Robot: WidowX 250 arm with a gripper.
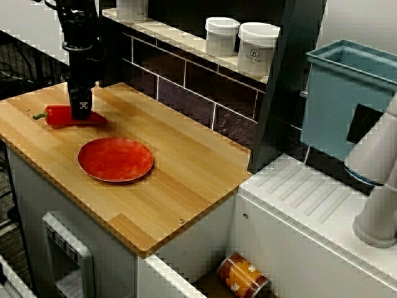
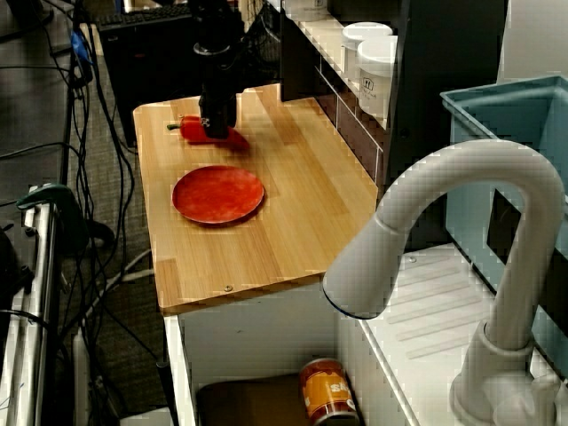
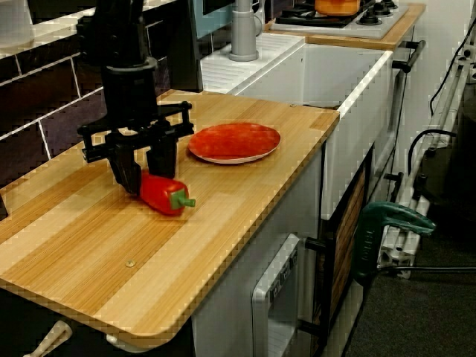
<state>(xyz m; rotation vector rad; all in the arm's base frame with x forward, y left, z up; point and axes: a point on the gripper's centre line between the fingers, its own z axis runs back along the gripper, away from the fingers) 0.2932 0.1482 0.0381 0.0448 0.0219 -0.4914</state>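
A red pepper (image 1: 59, 115) with a green stem lies on its side at the far left of the wooden counter (image 1: 186, 180). My black gripper (image 1: 80, 112) reaches straight down onto it. In the view from the counter's end, the gripper (image 3: 146, 172) has a finger on each side of the pepper (image 3: 165, 195), drawn in against its rear half. The pepper still rests on the wood, stem pointing away from the wall. In the view from the sink side, the gripper (image 2: 216, 124) covers the middle of the pepper (image 2: 197, 131). A red plate (image 1: 115, 159) lies flat a short way to the right.
Two white jars (image 1: 221, 36) stand on the tiled ledge behind the counter. A white faucet (image 2: 461, 231) and sink lie to the right, with a can (image 1: 242, 276) down in the sink and a blue bin (image 1: 347, 99) behind. Cables hang off the counter's outer side.
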